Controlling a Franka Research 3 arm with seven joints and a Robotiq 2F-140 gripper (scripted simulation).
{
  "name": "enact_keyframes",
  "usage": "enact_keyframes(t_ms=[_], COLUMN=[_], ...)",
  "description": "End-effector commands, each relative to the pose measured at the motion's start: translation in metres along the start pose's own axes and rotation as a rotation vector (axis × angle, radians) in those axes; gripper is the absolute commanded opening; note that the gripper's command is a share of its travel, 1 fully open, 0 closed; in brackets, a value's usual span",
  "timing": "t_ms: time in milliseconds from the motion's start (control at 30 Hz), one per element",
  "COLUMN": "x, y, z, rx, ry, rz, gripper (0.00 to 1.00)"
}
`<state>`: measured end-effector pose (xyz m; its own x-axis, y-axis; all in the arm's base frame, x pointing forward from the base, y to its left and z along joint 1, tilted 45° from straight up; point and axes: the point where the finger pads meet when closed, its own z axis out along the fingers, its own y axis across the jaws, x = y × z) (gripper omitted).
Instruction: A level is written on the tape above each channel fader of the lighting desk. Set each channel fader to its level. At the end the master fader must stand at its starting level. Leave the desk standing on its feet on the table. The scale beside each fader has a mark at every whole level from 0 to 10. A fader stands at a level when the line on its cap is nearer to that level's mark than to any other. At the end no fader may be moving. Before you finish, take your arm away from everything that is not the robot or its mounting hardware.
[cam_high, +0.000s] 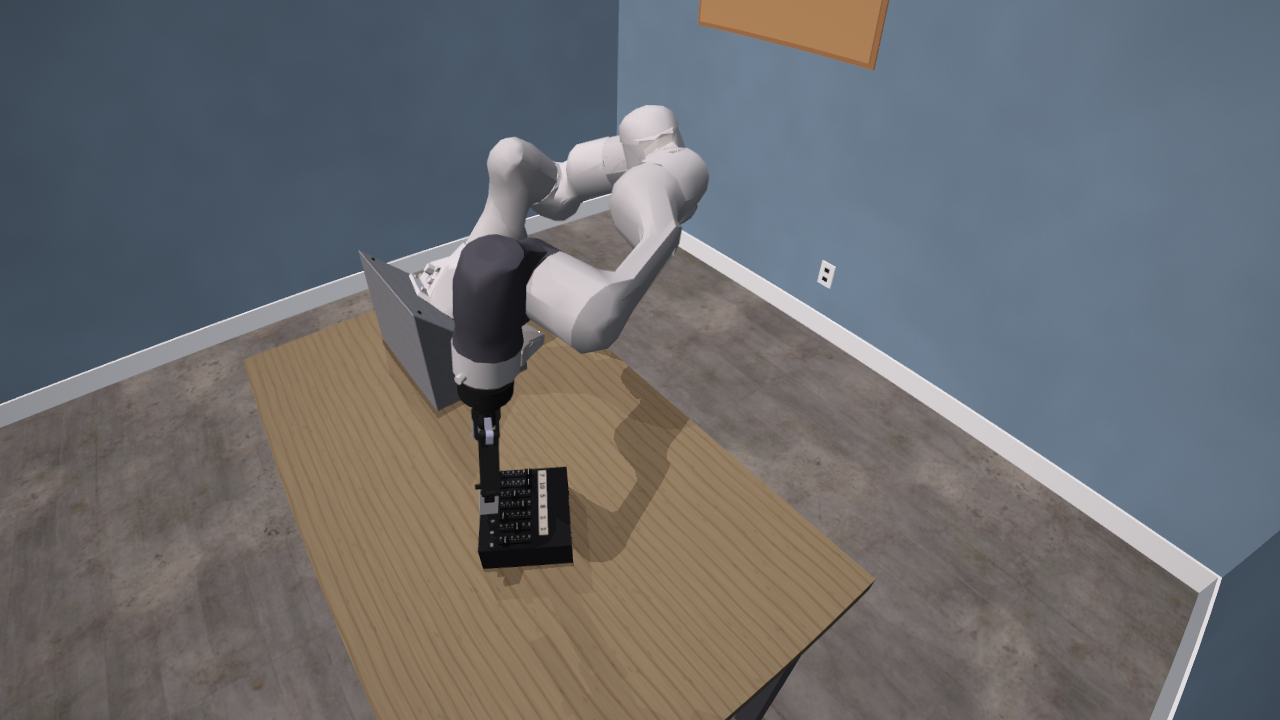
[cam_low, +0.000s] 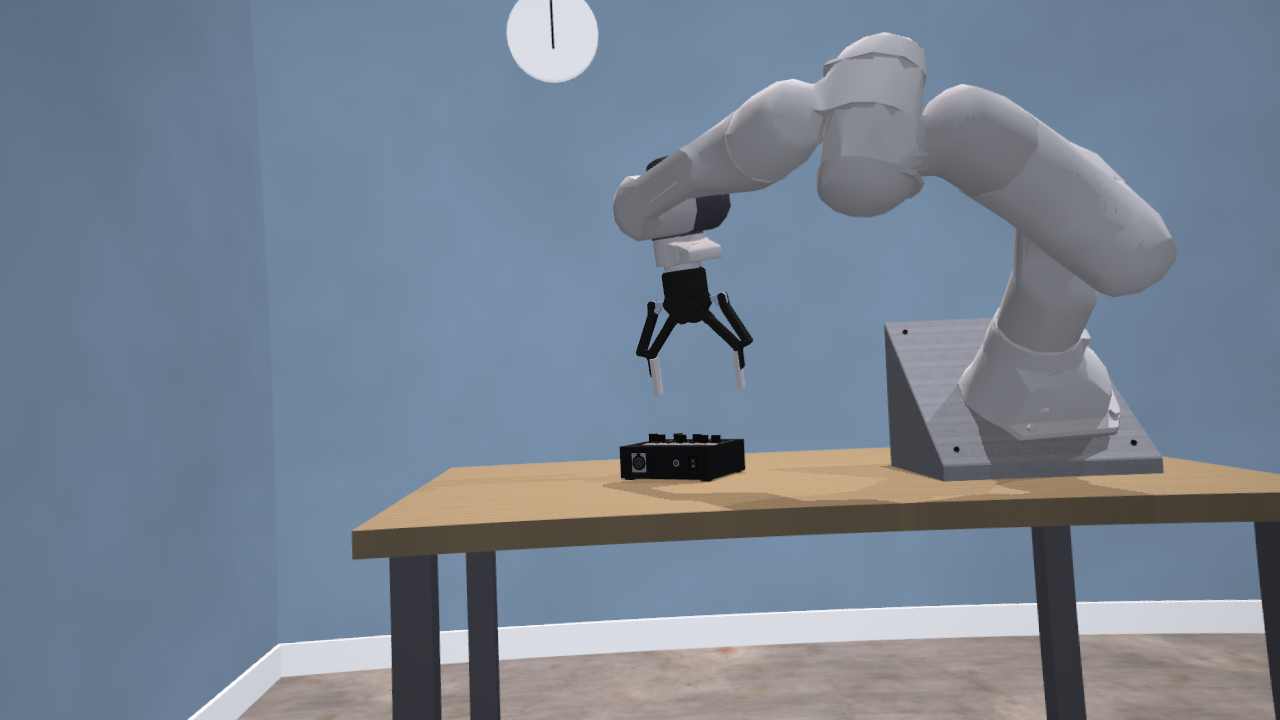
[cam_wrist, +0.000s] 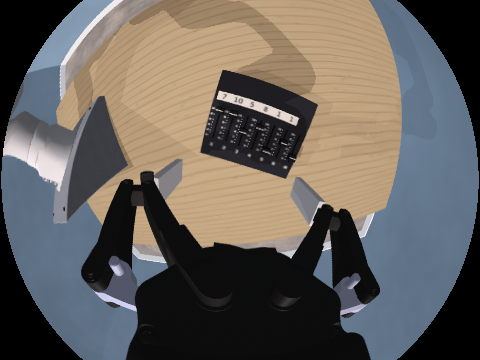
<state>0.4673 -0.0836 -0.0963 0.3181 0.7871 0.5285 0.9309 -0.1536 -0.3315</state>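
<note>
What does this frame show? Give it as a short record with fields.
gripper: open, empty, fingers pointing down
height: well above the desk, no contact
desk: black lighting desk, upright on the table
tape: strip of written levels along the desk's far edge; digits read 7 10 5 8 1 1
faders: caps at mixed positions
arm base: grey wedge mount on the table
</note>
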Motion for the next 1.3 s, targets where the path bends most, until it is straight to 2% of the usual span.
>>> enact_keyframes(t_ms=[0,333,400,433,800,900,967,1000,1267], x=[0.002,0.019,0.019,0.021,0.039,0.041,0.041,0.042,0.044], y=[0.001,0.006,0.006,0.006,0.011,0.012,0.012,0.012,0.012], z=[-0.006,-0.027,-0.027,-0.029,-0.05,-0.053,-0.053,-0.053,-0.055], rx=[-0.009,-0.02,-0.02,-0.026,-0.045,-0.051,-0.051,-0.056,-0.064], ry=[0.008,0.016,0.016,0.016,0.01,0.006,0.006,0.002,-0.002], rz=[-0.279,-0.562,-0.562,-0.64,-0.954,-1.04,-1.04,-1.117,-1.335], gripper=[1.0,1.0,1.0,1.0,1.0,1.0,1.0,1.0,1.0])
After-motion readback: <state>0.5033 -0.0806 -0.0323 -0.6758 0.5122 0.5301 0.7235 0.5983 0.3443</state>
